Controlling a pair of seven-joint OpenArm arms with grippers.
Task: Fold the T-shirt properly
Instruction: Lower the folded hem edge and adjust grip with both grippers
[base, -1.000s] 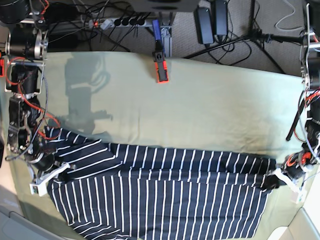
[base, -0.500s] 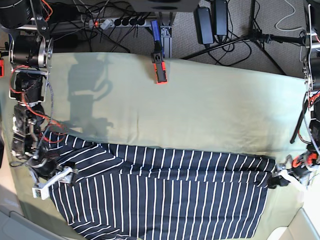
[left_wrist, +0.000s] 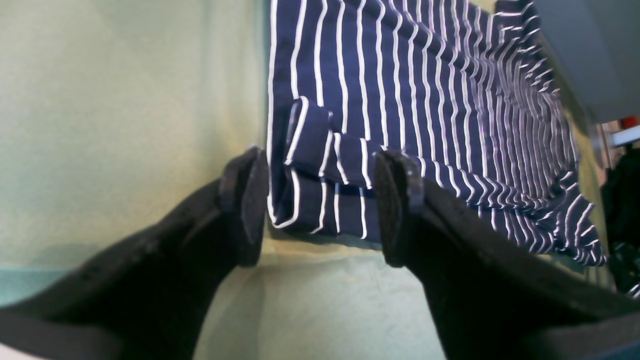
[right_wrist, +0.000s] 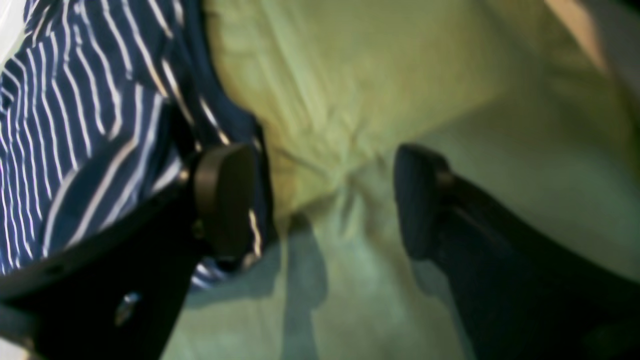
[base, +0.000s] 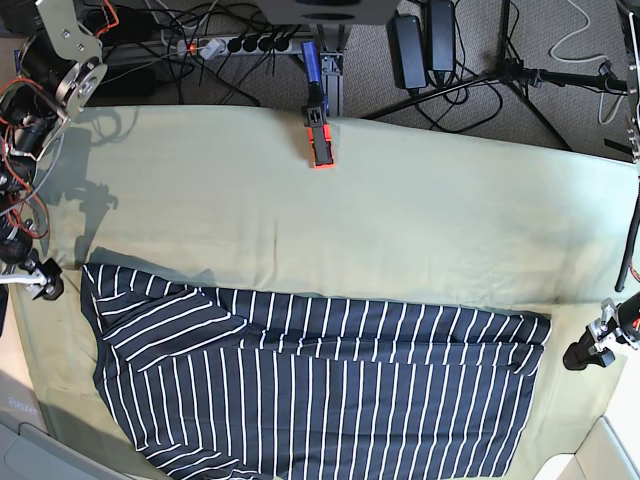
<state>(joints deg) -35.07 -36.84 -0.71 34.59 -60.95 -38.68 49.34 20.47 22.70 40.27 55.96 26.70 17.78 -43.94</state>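
Base view: the dark navy short-sleeved T-shirt with thin white stripes (base: 320, 385) lies spread across the lower half of the pale green cloth-covered table (base: 420, 220), one sleeve folded over the body at the view's left; only this view shows most of the garment, together with the orange-and-black clamp (base: 321, 138) at the table's far edge and the black cables and power adapters (base: 420, 45) on the floor beyond. The left gripper (base: 592, 350) stands just off the shirt's corner at the view's right, and the right gripper (base: 40, 280) just off the sleeve at the view's left. Left wrist view: the left gripper (left_wrist: 320, 205) has its black fingers (left_wrist: 400, 210) spread wide, and a small folded-over corner of the T-shirt (left_wrist: 390, 100) lies between and just beyond the fingertips, ungrasped. Right wrist view (blurred): the right gripper (right_wrist: 320, 200) is likewise spread apart; one finger (right_wrist: 225, 195) sits over the edge of the T-shirt (right_wrist: 75, 125), the other over bare, wrinkled green cloth (right_wrist: 350, 100), with nothing held between them.
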